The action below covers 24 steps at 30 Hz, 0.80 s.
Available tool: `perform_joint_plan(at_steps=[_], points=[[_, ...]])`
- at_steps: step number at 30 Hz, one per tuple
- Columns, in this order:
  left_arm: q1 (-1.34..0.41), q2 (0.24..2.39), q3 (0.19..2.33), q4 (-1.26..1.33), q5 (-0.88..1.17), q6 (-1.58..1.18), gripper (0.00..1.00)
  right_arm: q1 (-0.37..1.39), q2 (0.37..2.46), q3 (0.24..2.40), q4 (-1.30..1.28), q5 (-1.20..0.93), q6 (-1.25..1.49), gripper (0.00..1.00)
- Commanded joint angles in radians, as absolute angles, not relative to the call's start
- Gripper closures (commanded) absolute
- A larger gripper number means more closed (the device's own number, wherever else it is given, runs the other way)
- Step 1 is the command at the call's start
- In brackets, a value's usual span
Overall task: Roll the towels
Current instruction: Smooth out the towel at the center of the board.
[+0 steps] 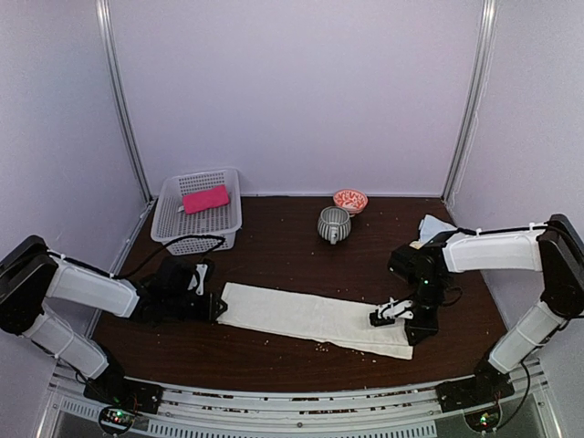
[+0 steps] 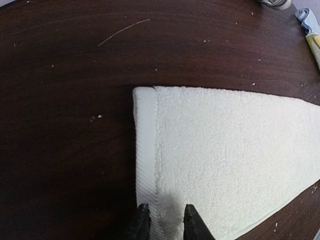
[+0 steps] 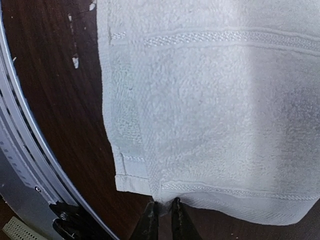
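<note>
A cream-white towel, folded into a long strip, lies flat across the dark table. It also shows in the left wrist view and the right wrist view. My left gripper is at its left end, and its fingertips stand apart over the hem, gripper open. My right gripper is at the strip's right end near the front corner, where the gripper is starting to open at the towel's edge. A bright pink towel lies in the basket.
A white basket stands at the back left. A striped cup and a small patterned bowl are at the back middle. A pale blue-grey towel lies behind my right arm. The metal rail runs along the front edge.
</note>
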<state>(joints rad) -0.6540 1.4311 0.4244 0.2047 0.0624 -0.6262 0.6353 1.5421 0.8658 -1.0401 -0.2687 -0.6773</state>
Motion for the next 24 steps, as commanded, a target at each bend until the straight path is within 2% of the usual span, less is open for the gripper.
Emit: perform_joint_plan(at_steps=[1,3,5,8,13,18,24], points=[[-0.655,1.404,0.445,0.100,0.012,-0.594,0.76,0.641,1.493,0.960,-1.145,-0.377,-0.747,0.90],[-0.656,1.383,0.456,0.075,0.004,-0.586,0.76,0.642,1.479,0.988,-1.202,-0.436,-0.803,0.79],[-0.655,1.354,0.468,0.045,-0.003,-0.574,0.76,0.643,1.467,1.001,-1.251,-0.483,-0.844,0.74],[-0.655,1.291,0.506,-0.015,-0.003,-0.551,0.75,0.628,1.451,1.019,-1.291,-0.530,-0.878,0.73],[-0.654,1.236,0.595,-0.077,-0.030,-0.502,0.75,0.562,1.474,1.046,-1.203,-0.488,-0.794,0.73],[-0.654,1.327,0.684,-0.071,-0.030,-0.451,0.76,0.473,1.512,1.088,-1.208,-0.514,-0.804,0.73],[-0.654,1.506,0.740,0.023,0.013,-0.421,0.81,0.457,1.543,1.027,-1.016,-0.346,-0.629,0.73]])
